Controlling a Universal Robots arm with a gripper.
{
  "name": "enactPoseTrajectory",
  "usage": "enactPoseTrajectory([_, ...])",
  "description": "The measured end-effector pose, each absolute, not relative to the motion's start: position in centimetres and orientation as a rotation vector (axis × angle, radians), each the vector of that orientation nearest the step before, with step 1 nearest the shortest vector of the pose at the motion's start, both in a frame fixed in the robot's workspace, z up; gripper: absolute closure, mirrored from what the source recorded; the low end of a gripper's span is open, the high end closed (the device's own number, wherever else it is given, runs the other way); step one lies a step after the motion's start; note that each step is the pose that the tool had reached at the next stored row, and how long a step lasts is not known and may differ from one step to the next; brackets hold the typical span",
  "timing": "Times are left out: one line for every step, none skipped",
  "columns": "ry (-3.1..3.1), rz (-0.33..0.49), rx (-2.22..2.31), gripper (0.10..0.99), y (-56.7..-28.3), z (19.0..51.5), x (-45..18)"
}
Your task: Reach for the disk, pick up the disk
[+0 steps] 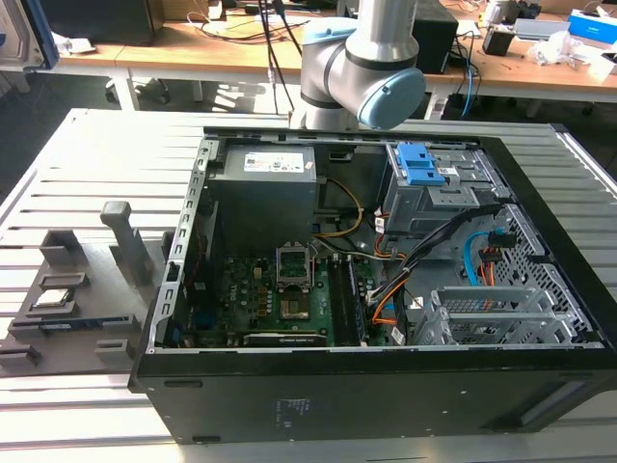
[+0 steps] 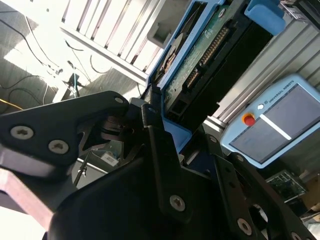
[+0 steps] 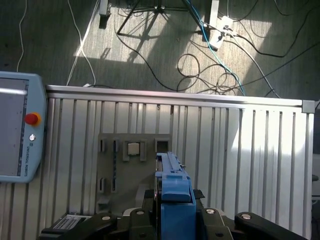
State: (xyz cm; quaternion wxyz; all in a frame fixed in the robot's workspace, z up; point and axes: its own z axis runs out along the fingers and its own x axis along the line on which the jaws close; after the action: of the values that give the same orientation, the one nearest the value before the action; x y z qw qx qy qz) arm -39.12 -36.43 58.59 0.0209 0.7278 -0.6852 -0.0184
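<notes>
Small print marks the teach pendant (image 2: 272,127) (beside its red button (image 2: 247,119)) and power-supply label (image 1: 273,163).

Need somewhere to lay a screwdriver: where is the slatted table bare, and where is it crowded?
Bare slats: in the exterior view, the table beyond the grey fixture, and the near corner in front of it. In the first wrist view, the stretch on the side of the disk away from the teach pendant. Crowded: the fixture and the open PC case.

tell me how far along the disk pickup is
Reaching looks done: the claw is closed on the disk, blue rails in its grip, in both wrist views. In hand: the disk, held above the table. Left: I cannot tell whether it is clear of the grey fixture.
</notes>
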Motion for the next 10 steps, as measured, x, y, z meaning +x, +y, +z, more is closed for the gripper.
enactPoseTrajectory([-2.124,-0.057,2.256,0.718,-36.4,58.9,-39.1])
enactPoseTrajectory([-2.124,-0.058,2.256,0.718,-36.4,59.1,-39.1])
enactPoseTrajectory([-2.124,-0.058,2.256,0.718,-36.4,59.2,-39.1])
enactPoseTrajectory([-2.124,-0.058,2.256,0.718,-36.4,59.4,-39.1])
enactPoseTrajectory([-2.124,-0.059,2.256,0.718,-36.4,59.5,-39.1])
enactPoseTrajectory([-2.124,-0.059,2.256,0.718,-36.4,59.6,-39.1])
enactPoseTrajectory([-2.124,-0.059,2.256,0.718,-36.4,59.8,-39.1])
enactPoseTrajectory([-2.124,-0.059,2.256,0.718,-36.4,59.9,-39.1])
enactPoseTrajectory([-2.123,-0.060,2.256,0.718,-36.4,60.1,-39.1])
enactPoseTrajectory([-2.123,-0.060,2.255,0.718,-36.4,60.3,-39.1])
